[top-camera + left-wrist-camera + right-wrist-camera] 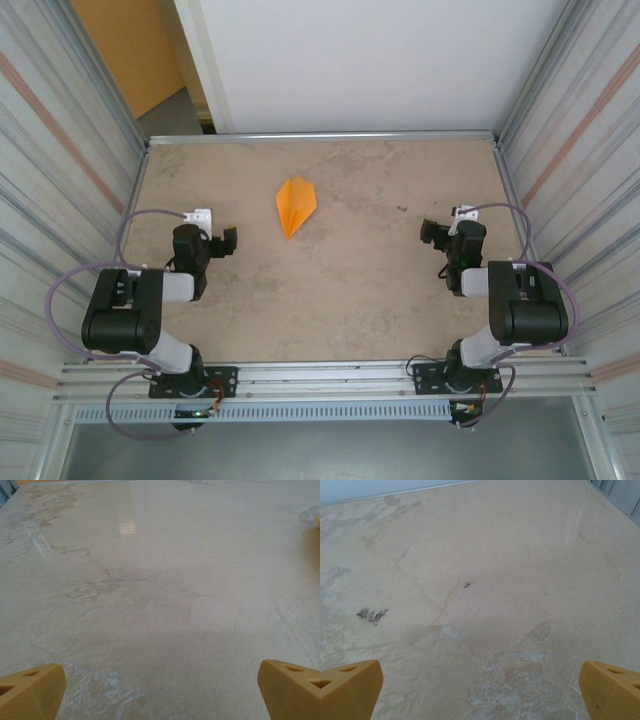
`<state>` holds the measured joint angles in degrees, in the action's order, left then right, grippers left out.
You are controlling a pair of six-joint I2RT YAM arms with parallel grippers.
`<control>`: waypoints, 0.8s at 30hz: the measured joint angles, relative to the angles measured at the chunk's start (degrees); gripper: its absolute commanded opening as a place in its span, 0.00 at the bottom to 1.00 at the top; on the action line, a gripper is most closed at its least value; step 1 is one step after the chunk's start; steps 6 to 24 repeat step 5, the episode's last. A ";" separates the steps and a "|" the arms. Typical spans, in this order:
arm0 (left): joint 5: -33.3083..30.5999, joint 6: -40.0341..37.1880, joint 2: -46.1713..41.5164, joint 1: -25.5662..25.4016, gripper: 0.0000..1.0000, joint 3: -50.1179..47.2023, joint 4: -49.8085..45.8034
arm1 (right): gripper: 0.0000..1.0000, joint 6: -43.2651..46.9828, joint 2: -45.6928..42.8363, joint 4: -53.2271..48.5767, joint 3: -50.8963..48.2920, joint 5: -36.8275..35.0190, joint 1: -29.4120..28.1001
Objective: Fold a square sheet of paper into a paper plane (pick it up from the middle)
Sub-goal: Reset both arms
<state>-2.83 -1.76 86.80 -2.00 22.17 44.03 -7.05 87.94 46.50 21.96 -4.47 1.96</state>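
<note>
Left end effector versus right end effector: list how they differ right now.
The left end effector sits nearer the paper plane than the right end effector does. The left end effector points toward the back edge of the table; the right end effector points toward that same edge. Both are open, hold nothing and stand apart from the paper plane.

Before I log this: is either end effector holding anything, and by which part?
Nothing: left end effector and right end effector open; orange pointed paper plane lies apart.
</note>
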 measured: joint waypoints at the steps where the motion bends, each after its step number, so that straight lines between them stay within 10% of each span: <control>1: -0.02 0.00 0.00 0.00 0.99 0.04 -0.04 | 0.99 0.07 0.00 0.00 0.00 -0.02 0.00; 24: -0.07 -0.02 0.00 0.00 0.99 0.35 -0.04 | 0.99 0.07 0.00 0.02 0.00 0.00 0.00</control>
